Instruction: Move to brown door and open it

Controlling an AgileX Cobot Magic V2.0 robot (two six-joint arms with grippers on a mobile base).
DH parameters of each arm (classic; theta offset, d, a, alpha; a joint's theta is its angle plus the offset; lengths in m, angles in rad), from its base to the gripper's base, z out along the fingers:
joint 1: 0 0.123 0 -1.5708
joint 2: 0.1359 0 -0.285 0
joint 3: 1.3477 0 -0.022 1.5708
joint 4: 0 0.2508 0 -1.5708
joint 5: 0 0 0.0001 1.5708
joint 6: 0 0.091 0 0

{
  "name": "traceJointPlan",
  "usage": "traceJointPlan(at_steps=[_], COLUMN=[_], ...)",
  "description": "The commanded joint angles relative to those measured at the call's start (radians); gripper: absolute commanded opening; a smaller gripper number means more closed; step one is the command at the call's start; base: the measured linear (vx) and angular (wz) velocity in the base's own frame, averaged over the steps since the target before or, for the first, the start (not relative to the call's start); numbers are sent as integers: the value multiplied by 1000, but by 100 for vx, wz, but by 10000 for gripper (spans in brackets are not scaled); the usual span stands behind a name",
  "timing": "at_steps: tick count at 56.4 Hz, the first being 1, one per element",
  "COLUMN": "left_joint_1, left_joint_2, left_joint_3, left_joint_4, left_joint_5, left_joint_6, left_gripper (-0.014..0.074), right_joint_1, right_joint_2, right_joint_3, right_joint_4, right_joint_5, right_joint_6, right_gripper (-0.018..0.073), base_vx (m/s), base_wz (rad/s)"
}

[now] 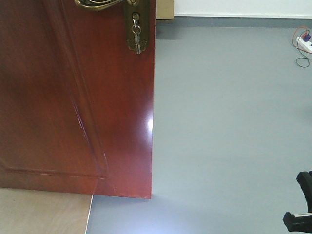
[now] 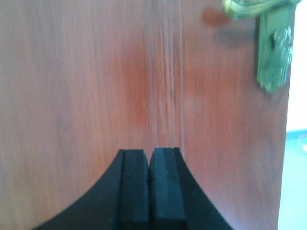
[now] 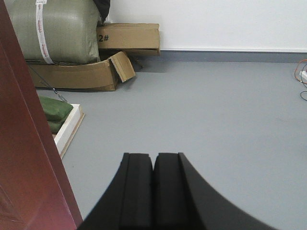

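Note:
The brown door fills the left half of the front view, its free edge at the middle. A brass handle and a lock plate with keys sit at the top. In the left wrist view the door is close ahead, blurred, with the brass plate at the upper right. My left gripper is shut and empty, pointing at the door panel. My right gripper is shut and empty, over the grey floor to the right of the door edge.
Grey floor stretches right of the door. Cardboard boxes, a green sack and a white board lie behind the door. A power strip with cables lies at the far right. A black arm part shows at the lower right.

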State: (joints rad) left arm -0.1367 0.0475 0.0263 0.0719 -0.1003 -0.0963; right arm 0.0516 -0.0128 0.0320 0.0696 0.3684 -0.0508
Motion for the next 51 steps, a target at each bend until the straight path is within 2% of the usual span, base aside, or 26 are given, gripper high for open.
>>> traceJointPlan(at_steps=[1, 6, 51], left_joint_1=[0, 0, 0], left_joint_2=[-27, -82, -73], left_joint_3=[-19, -19, -18], left_joint_4=[-4, -4, -5], left_joint_5=[-75, -73, -56], left_joint_6=[-2, -2, -5], left_gripper=[67, 67, 67], right_joint_1=[2, 2, 2], right_joint_2=[-6, -6, -6], right_joint_3=[4, 4, 4], right_joint_4=[-3, -3, -3], right_joint_5=[-78, -78, -78], right_joint_6=[-6, -6, -6], right_gripper=[0, 0, 0], base_vx=[0, 0, 0], base_wz=[0, 0, 0])
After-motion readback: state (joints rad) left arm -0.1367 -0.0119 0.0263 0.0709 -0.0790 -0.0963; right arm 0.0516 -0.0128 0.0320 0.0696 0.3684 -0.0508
